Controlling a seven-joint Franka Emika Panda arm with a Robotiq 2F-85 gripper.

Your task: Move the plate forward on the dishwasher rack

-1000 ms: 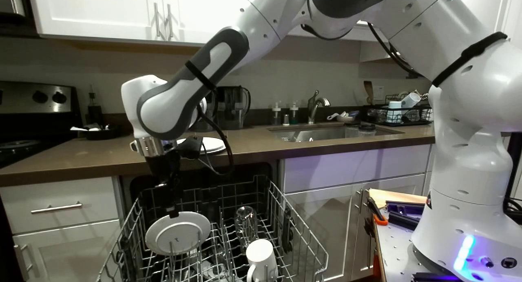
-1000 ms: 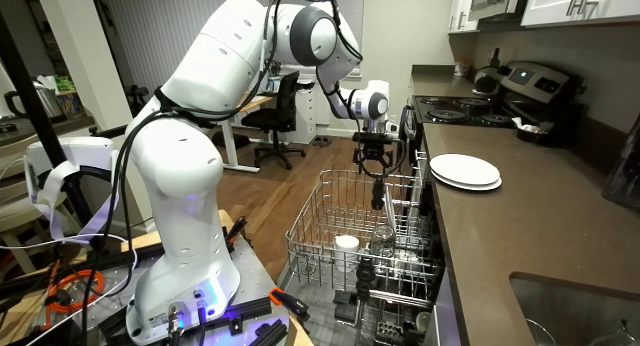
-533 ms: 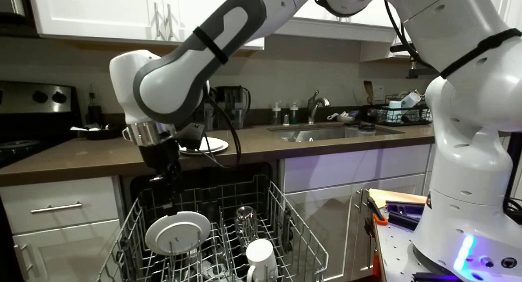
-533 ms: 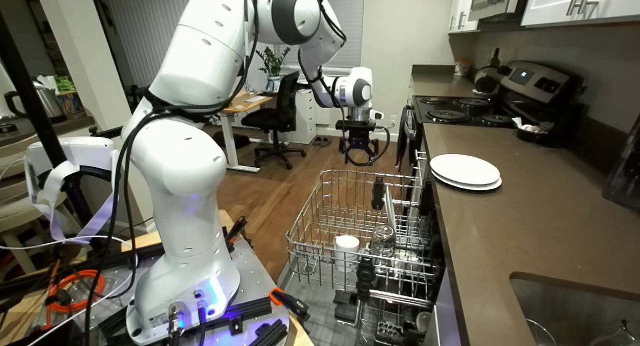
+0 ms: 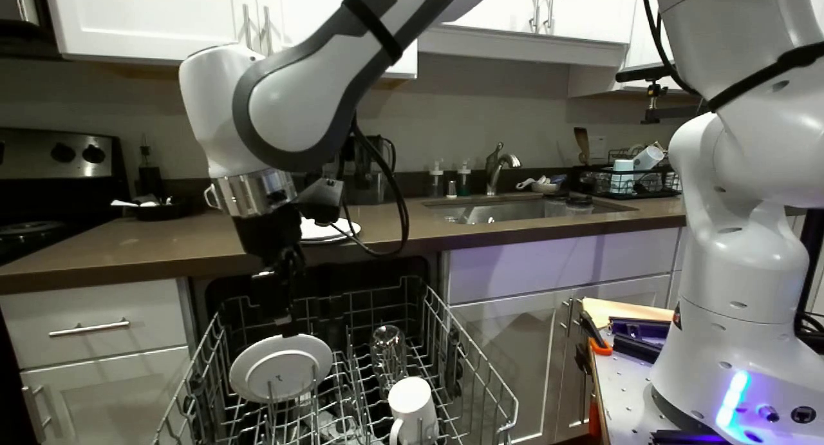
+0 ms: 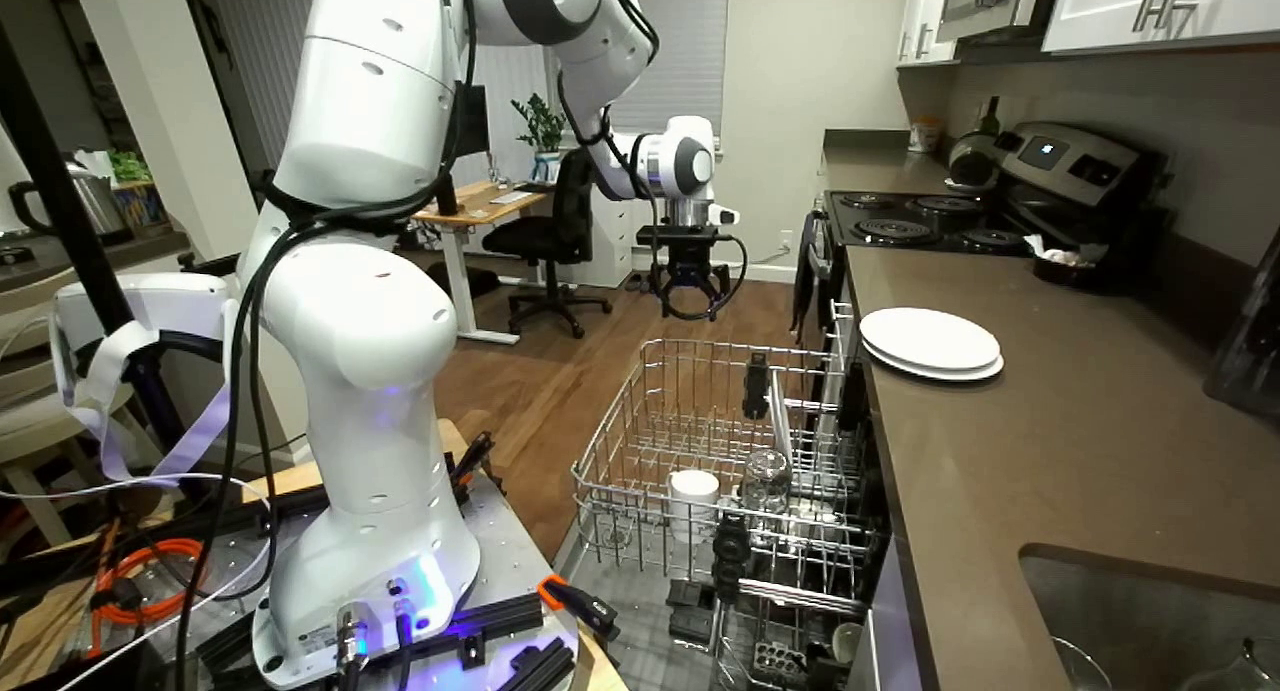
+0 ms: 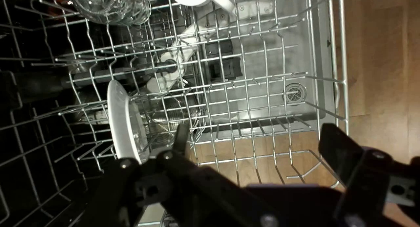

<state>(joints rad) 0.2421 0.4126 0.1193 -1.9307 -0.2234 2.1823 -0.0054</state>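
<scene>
A: What worries us about the plate (image 5: 281, 369)? It stands on edge, a little tilted, on the nine o'clock side of the dishwasher rack (image 7: 343, 56) in an exterior view

B: Our aim, mostly. In the wrist view it lies at nine o'clock from the pincer (image 7: 257, 136), whose fingers (image 7: 181, 138) are spread wide, grasping nothing; should we drop straight down from here, without a shift toward nine o'clock, we'd probably meet rack wire, or clip the plate with the outside of one finger

A: And if we clip it?

B: Then we think it could tip or slide toward three o'clock and knock the clear glass (image 5: 388, 355), perhaps even the white mug (image 5: 412, 403) beyond, between three and four o'clock

A: How are we posed, then?

B: Above the rack, apart from the plate. In an exterior view our wrist (image 5: 222, 116) points the pincer down to about six o'clock; the arm (image 5: 328, 78) slants up from there toward two o'clock, arches past the top edge, and its base (image 5: 734, 342) stands near four o'clock from the wrist
</scene>
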